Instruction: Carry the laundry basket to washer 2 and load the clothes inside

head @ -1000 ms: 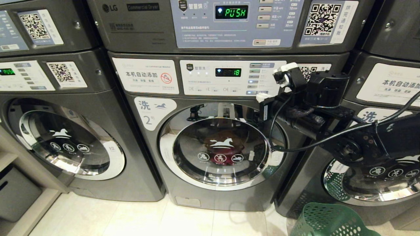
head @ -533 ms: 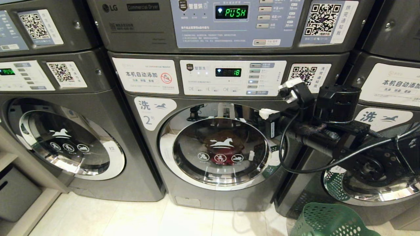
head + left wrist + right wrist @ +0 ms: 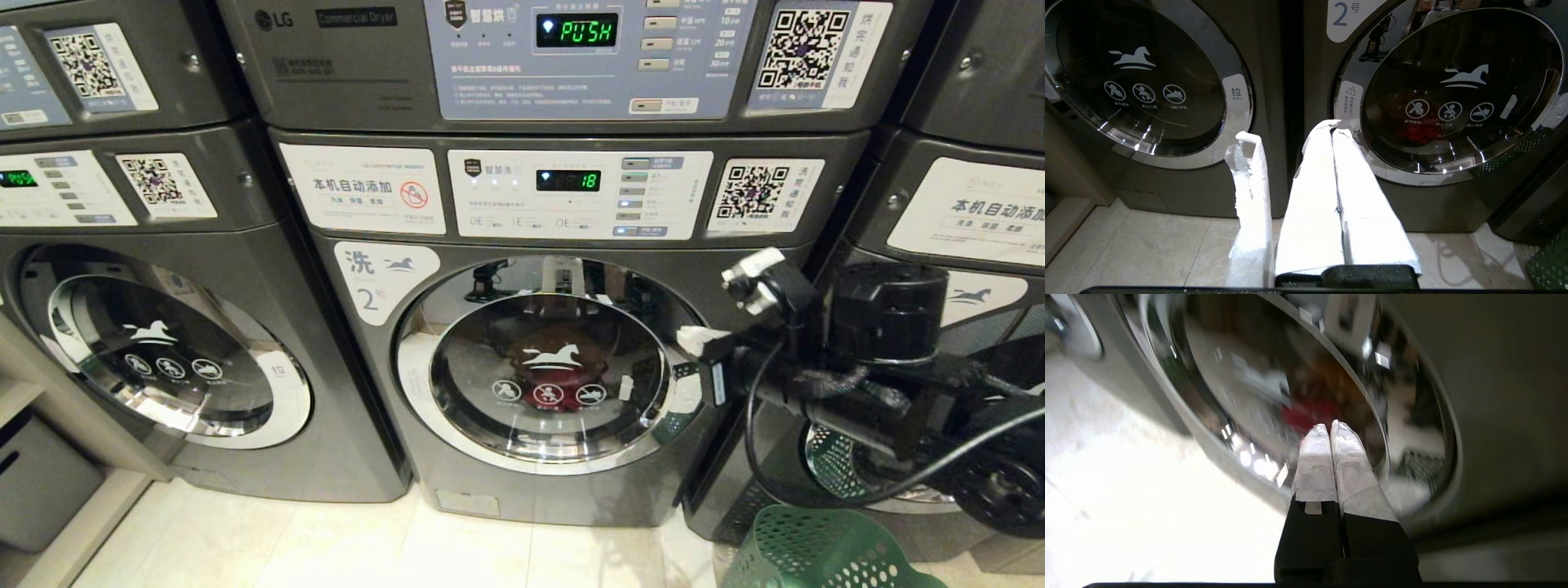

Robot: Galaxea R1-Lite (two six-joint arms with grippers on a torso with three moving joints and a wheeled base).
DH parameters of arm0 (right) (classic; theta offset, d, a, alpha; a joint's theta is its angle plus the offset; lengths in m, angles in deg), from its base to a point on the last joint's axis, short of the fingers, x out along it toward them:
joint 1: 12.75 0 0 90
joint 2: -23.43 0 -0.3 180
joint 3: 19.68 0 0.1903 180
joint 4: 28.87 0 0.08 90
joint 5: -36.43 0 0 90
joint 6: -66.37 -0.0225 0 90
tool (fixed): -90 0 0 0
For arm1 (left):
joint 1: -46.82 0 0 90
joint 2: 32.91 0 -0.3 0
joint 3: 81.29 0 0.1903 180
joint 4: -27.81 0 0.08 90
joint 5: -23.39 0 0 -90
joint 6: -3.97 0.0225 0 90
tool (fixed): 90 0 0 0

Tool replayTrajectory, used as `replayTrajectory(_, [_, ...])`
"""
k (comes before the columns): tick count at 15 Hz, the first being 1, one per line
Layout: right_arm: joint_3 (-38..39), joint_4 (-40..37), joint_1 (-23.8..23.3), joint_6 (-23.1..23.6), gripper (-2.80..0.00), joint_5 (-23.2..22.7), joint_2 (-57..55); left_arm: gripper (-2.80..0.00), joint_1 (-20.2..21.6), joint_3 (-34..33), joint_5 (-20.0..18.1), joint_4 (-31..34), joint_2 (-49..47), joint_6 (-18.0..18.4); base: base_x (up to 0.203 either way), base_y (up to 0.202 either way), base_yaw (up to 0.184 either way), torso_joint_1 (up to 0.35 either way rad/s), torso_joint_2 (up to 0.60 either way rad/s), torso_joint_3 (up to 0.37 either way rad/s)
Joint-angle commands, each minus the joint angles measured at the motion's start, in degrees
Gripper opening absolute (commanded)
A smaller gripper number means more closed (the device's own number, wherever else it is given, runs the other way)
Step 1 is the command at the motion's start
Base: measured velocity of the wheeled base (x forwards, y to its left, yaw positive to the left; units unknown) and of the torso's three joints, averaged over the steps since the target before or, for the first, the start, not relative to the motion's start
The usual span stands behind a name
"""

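Clearance mattered most: the right gripper [image 3: 694,339], fingers pressed together and empty, hung just beside the right rim of washer 2 [image 3: 539,359], whose door looked closed. The clothes [image 3: 1419,132] lay behind the glass, left of it. The laundry basket [image 3: 816,551] sat near-right on the floor.

place: self-service laundromat | evidence: stacked commercial dryer [image 3: 571,57] over numbered washers, QR payment stickers [image 3: 751,192]
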State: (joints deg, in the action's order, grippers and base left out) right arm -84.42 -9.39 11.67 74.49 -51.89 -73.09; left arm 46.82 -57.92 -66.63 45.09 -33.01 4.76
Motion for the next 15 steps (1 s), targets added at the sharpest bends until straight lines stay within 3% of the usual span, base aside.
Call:
replayTrajectory(1, [8.28, -3.79, -2.48, 0.27, -2.80, 1.70, 11.37, -2.80, 0.00, -2.29, -0.06, -0.07, 0.01, 0.00, 0.000, 0.000, 0.000, 0.000, 0.00, 0.000])
replayTrajectory(6, [21.56, -20.85, -11.68, 0.39, -2.80, 3.74, 40.18, -2.80, 0.00, -2.29, 0.03, -0.07, 0.01, 0.00, 0.000, 0.000, 0.000, 0.000, 0.00, 0.000])
replayTrajectory(9, [33.90, -25.70, -16.30, 0.47, -2.80, 4.09, 57.38, -2.80, 0.00, -2.29, 0.03, -0.07, 0.01, 0.00, 0.000, 0.000, 0.000, 0.000, 0.00, 0.000])
replayTrajectory(11, [38.21, -29.21, -18.76, 0.50, -2.80, 3.94, 67.58, -2.80, 0.00, -2.29, 0.03, -0.07, 0.01, 0.00, 0.000, 0.000, 0.000, 0.000, 0.00, 0.000])
replayTrajectory(15, [40.59, -39.71, -24.98, 4.65, -2.80, -3.09, 83.33, -2.80, 0.00, -2.29, 0.03, -0.07, 0.01, 0.00, 0.000, 0.000, 0.000, 0.000, 0.00, 0.000])
